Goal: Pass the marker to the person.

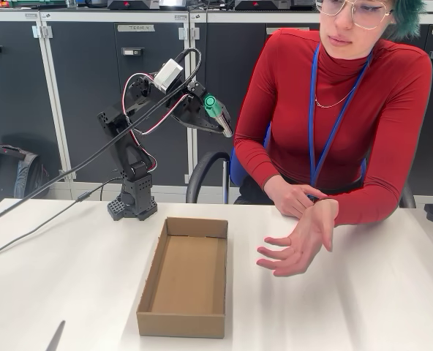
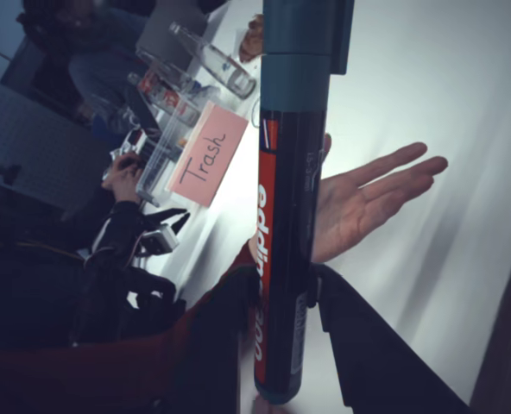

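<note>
Up in the air behind the white table (image 1: 70, 263), the black gripper (image 1: 211, 110) is clamping the marker (image 1: 211, 103) between its fingers, green cap end pointing toward the room. In the wrist view the marker (image 2: 286, 216) is standing lengthwise between the two dark fingers (image 2: 212, 345). The person (image 1: 341, 124) is sitting across the table, holding an open hand (image 1: 298, 245) palm-up beside the cardboard box (image 1: 185, 278), well below the marker.

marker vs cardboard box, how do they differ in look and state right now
The marker is slim, dark with a green cap, held up in the air by the claw. The cardboard box is wide, plain brown, open-topped and empty, resting flat on the table. Both lie within the person's side of the scene.
</note>
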